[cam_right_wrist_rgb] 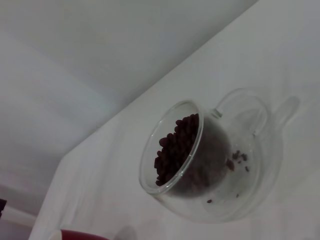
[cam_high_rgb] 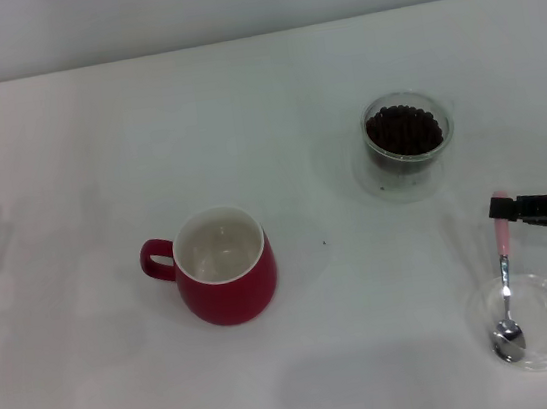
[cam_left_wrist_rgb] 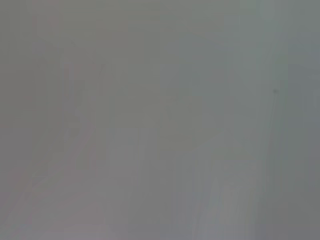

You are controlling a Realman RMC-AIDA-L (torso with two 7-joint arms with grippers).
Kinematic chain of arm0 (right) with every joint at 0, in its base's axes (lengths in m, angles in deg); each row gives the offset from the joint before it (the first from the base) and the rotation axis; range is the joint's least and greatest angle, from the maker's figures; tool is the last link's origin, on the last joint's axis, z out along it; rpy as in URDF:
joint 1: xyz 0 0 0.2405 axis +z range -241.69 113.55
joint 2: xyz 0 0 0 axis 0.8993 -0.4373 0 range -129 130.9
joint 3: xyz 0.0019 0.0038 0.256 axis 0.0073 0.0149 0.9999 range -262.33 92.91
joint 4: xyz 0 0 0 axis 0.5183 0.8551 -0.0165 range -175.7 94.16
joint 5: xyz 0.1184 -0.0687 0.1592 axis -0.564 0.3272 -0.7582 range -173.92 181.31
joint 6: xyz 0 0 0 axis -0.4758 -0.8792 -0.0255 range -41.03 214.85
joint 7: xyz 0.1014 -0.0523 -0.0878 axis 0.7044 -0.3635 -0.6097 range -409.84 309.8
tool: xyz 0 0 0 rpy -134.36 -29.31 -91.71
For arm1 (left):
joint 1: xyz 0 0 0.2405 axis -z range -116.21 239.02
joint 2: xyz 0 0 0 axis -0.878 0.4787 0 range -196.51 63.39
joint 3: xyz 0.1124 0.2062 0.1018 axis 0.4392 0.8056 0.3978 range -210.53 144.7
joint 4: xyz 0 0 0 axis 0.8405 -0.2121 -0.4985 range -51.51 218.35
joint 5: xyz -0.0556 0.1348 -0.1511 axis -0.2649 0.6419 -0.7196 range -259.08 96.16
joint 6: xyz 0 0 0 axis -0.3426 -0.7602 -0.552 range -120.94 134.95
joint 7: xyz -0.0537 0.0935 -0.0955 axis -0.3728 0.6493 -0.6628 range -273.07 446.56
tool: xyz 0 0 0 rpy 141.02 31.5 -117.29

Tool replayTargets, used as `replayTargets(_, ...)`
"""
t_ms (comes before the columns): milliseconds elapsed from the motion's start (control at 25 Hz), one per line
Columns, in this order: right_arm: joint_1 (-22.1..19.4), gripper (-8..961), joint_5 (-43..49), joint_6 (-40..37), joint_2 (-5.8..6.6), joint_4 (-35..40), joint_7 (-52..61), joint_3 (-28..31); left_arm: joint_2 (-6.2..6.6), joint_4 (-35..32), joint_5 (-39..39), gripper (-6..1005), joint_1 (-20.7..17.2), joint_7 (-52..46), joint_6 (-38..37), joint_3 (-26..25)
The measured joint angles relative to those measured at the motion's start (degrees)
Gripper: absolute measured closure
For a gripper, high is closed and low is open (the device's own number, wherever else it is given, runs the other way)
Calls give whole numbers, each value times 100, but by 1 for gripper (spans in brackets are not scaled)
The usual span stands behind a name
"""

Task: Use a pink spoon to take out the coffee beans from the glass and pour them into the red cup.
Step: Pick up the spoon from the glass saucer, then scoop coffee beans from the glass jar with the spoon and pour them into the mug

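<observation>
Lengthwise, pink spoon [cam_high_rgb: 505, 280], handle toward glass [cam_high_rgb: 407, 141].

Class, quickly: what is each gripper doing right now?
Left gripper: not in view.
Right gripper: at the pale pink handle of the silver-bowled pink spoon; grip cannot be told.

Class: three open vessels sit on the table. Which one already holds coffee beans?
The glass, at the back right: dark coffee beans fill it. The red cup shows only a bare white inside.

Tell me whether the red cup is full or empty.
Empty. The red cup stands upright, and the head view shows only its bare white inside; the coffee beans are all in the glass.
</observation>
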Motion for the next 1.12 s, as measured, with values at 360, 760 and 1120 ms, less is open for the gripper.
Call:
replayTargets(360, 28, 805, -18, -102, -14, 36, 29, 64, 6, -33, 0, 119, 53, 4, -1, 0)
replayTargets(760, -60, 807, -23, -284, 73, 34, 29, 335, -11, -36, 0, 121, 36, 4, -1, 0)
replayTargets(1120, -143, 806, -22, -822, 150, 164, -146, 1131, -7, -45, 0, 120, 40, 4, -1, 0)
